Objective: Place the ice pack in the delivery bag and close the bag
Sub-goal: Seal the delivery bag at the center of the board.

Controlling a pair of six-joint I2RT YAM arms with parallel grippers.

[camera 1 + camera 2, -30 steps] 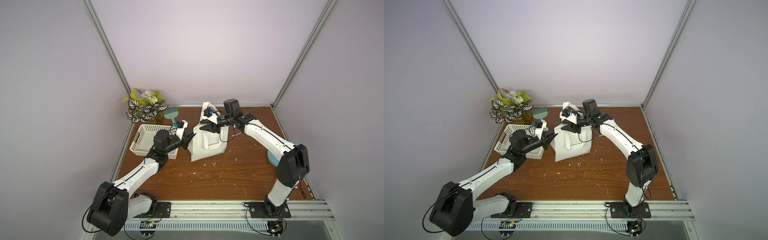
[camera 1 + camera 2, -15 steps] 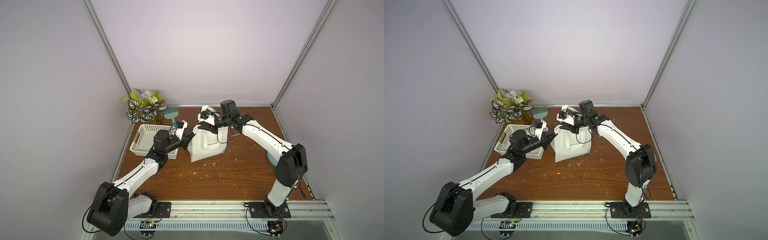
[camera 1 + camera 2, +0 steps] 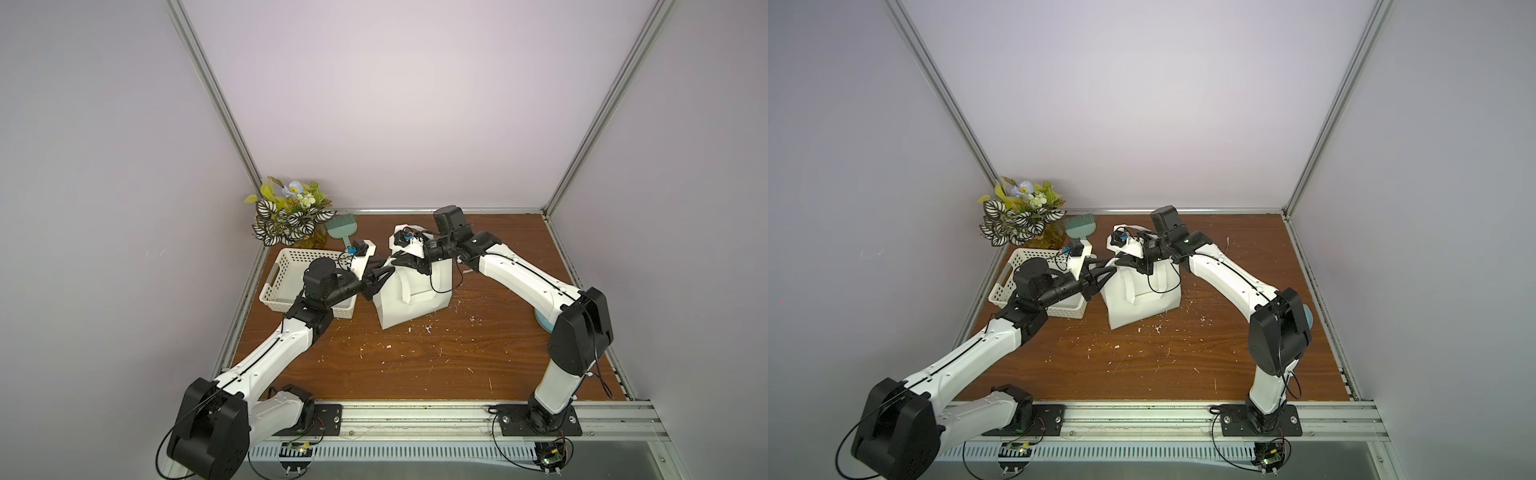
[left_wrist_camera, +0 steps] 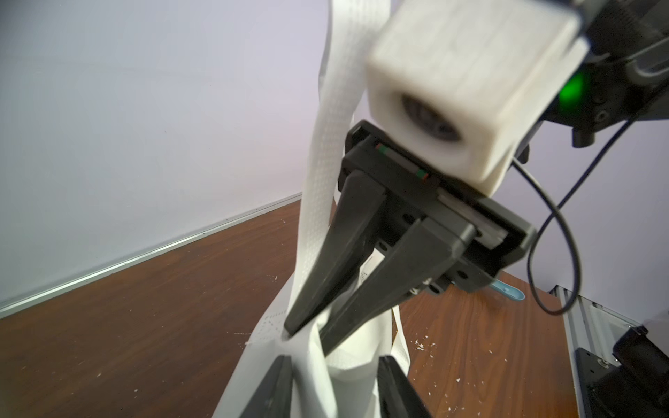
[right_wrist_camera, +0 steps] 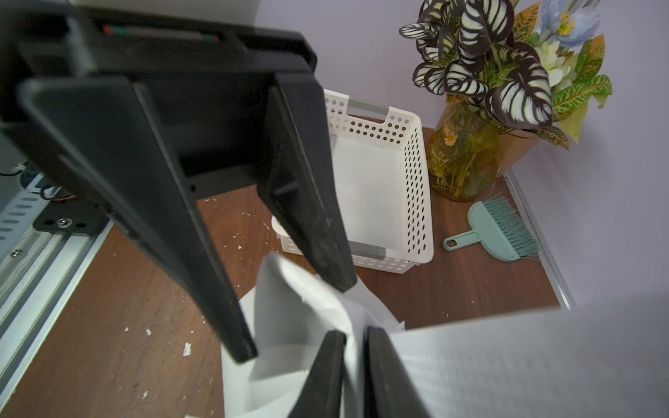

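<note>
The white delivery bag (image 3: 411, 299) (image 3: 1142, 299) stands mid-table, and both grippers meet at its upper left rim. My left gripper (image 4: 335, 387) (image 3: 384, 272) is open, its fingers standing either side of a fold of the bag's fabric (image 4: 353, 362). My right gripper (image 5: 356, 376) (image 3: 1121, 262) is nearly shut on the bag's thin white edge (image 5: 289, 318). A white loop handle (image 4: 325, 144) rises beside it. The light blue ice pack lies at the table's right edge, partly behind my right arm.
A white perforated basket (image 3: 299, 282) (image 5: 376, 188), empty inside, stands just left of the bag under my left wrist. A potted plant (image 3: 291, 220) and a teal brush (image 3: 338, 228) sit in the back left corner. White crumbs litter the wooden table (image 3: 415, 353).
My left gripper has opened and let go of the bag's edge. My right gripper has nearly shut on the fabric at the bag's top.
</note>
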